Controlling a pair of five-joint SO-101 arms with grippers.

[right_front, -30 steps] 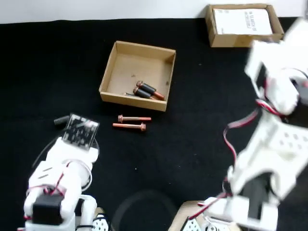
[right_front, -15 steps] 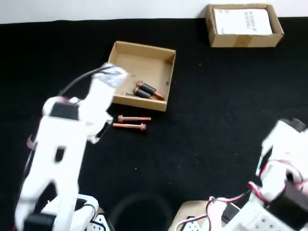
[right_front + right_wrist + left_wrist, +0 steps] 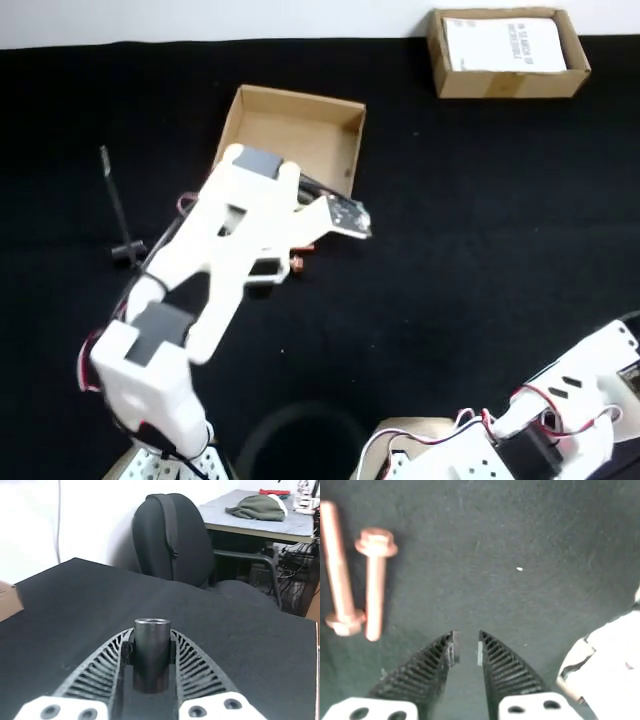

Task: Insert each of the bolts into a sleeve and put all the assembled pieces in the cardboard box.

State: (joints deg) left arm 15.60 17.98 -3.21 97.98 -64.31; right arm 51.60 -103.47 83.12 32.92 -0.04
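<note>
Two copper bolts (image 3: 375,580) (image 3: 337,570) lie side by side on the black mat, ahead of and to one side of my left gripper (image 3: 466,647). Its fingers stand a narrow gap apart with nothing between them. In the high view the left arm (image 3: 240,230) stretches over the bolts and the front of the cardboard box (image 3: 290,125); one bolt head (image 3: 296,263) peeks out beside it. My right gripper (image 3: 151,645) is shut on a black sleeve (image 3: 151,652), held upright. The right arm (image 3: 560,400) sits folded at the front right. A second black sleeve (image 3: 127,250) lies at the left.
A second cardboard box (image 3: 508,50) holding white paper stands at the back right. A thin dark cable (image 3: 112,195) runs up from the left arm. An office chair (image 3: 170,540) and a desk stand beyond the table's edge.
The left arm swung out from the front left over the bolts and the box front. The right arm drew back and down to the front right corner.
</note>
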